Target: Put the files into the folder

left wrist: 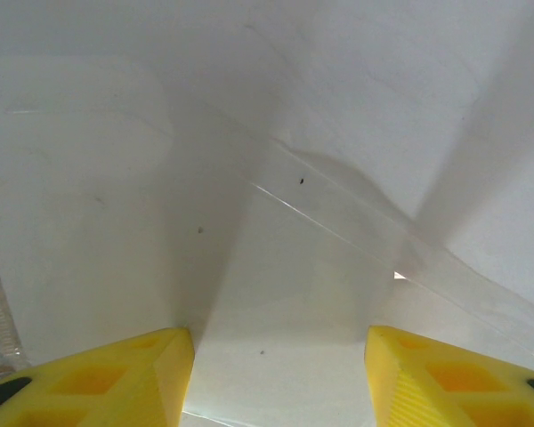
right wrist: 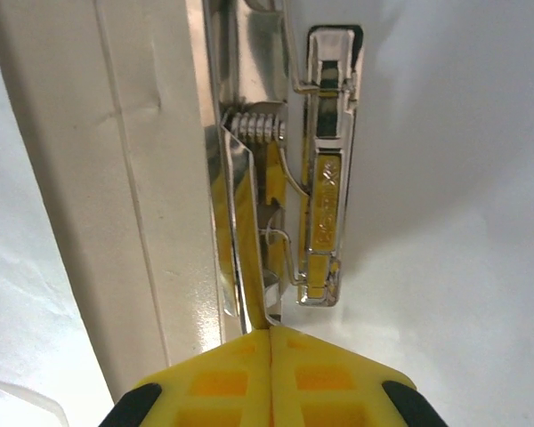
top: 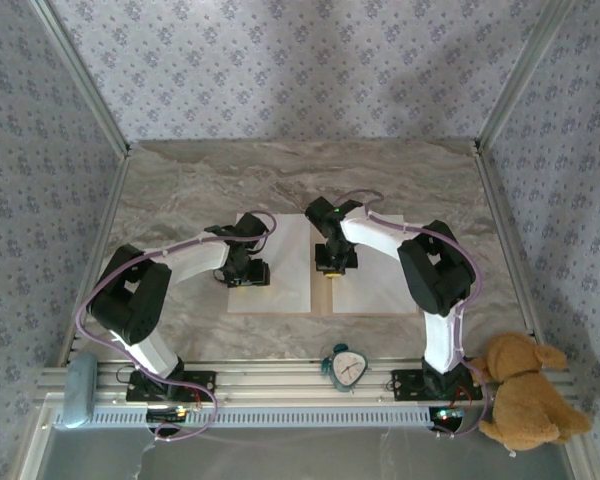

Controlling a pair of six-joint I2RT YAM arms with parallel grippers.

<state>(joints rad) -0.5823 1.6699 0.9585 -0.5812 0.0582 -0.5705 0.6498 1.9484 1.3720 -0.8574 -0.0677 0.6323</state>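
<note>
Right gripper [right wrist: 271, 342]: yellow fingers pressed together, no gap at the seam. A thin metal tab of the clip [right wrist: 289, 178] runs down into the fingertips, so I read it as clamped on that tab. The clip is shiny metal, with a coil spring near its top end, and it runs lengthwise away from the wrist camera. Beside it on the camera's left is a beige band of the folder [top: 321, 300].

Left gripper [left wrist: 278, 356]: fingers partly open, holding nothing. It is low over white paper. A clear glossy edge crosses the paper diagonally ahead of the fingertips. I cannot tell whether the tips touch the surface.

From the top camera, the folder lies open and flat at the middle of the table [top: 180, 190]. Only a tan strip at the spine shows. 2 white sheets cover its halves: the left sheet [top: 285, 275] lies under the left gripper and the right sheet [top: 375, 285] lies beside the right gripper. The right gripper is on the spine line between them.

Edges: the near edges of both sheets run roughly in line, short of the rail. Marble shows beyond the sheets on the far side and out to both side frames. A small clock [top: 346, 367] is on the near rail between the arm bases, and a teddy bear [top: 525, 392] sits at the near right corner.
</note>
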